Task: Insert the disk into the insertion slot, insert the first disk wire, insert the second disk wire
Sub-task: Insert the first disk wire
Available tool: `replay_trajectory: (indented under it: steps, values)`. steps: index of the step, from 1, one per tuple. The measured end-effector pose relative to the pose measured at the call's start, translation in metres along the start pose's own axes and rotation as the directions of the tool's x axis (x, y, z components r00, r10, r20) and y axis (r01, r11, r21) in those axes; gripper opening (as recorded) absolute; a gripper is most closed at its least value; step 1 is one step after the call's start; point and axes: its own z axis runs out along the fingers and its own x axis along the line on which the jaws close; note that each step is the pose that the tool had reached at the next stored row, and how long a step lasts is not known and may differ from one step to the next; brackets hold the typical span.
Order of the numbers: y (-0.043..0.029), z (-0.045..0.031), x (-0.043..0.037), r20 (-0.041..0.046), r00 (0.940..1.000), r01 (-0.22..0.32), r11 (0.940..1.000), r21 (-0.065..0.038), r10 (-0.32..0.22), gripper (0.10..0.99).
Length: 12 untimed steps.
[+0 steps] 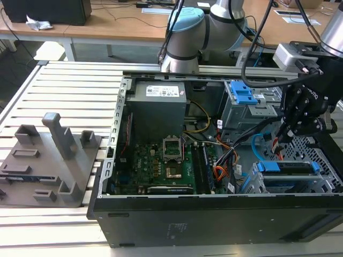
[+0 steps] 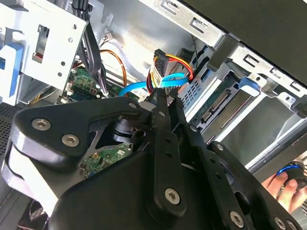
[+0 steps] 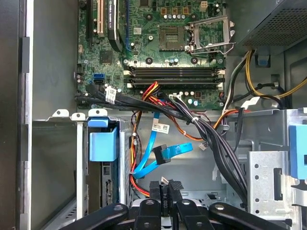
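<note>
The disk (image 1: 286, 167) sits in its perforated insertion slot (image 1: 315, 150), lower right in the exterior view. The pincer (image 3: 166, 186) hangs near the light-blue second disk wire (image 3: 152, 143), fingers pinched narrow. That cable looks light and floppy, so its stiff plug (image 3: 162, 154) seems the best place to grip.

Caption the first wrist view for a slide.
Tool close to the light-blue cable, blue-framed disk alongside, motherboard beyond.

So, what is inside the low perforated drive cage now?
The disk in its blue carrier stands on edge inside the drive cage. In the second wrist view its bare connector edge shows. Most of its body is hidden by the cage walls.
</note>
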Motion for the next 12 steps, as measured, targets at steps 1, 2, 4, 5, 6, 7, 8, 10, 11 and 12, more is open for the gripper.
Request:
replay_trajectory:
  steps: [1, 2, 4, 5, 6, 7, 8, 10, 11, 12]
  values:
    - [0.0000, -0.0006, 0.0001, -0.0002, 1.0000, 0.000, 1.0000, 0.000, 0.000, 0.188]
    - [0.0002, -0.0034, 0.0002, -0.0005, 1.0000, 0.000, 1.0000, 0.000, 0.000, 0.188]
    - [0.0002, -0.0047, 0.0001, -0.0001, 1.0000, 0.000, 1.0000, 0.000, 0.000, 0.188]
    - [0.0003, -0.0047, 0.0001, 0.0000, 1.0000, 0.000, 1.0000, 0.000, 0.000, 0.188]
    - [0.0003, -0.0047, 0.0001, 0.0000, 1.0000, 0.000, 1.0000, 0.000, 0.000, 0.188]
    - [0.0003, -0.0048, 0.0001, 0.0000, 1.0000, 0.000, 1.0000, 0.000, 0.000, 0.188]
    - [0.0003, -0.0048, 0.0001, 0.0002, 1.0000, 0.000, 1.0000, 0.000, 0.000, 0.200]
    - [0.0002, -0.0048, 0.0001, 0.0006, 1.0000, 0.000, 1.0000, 0.000, 0.000, 0.263]
    - [0.0003, -0.0048, 0.0001, 0.0007, 1.0000, 0.000, 1.0000, 0.000, 0.000, 0.263]
    - [0.0003, -0.0049, 0.0001, 0.0010, 1.0000, 0.000, 1.0000, 0.000, 0.000, 0.184]
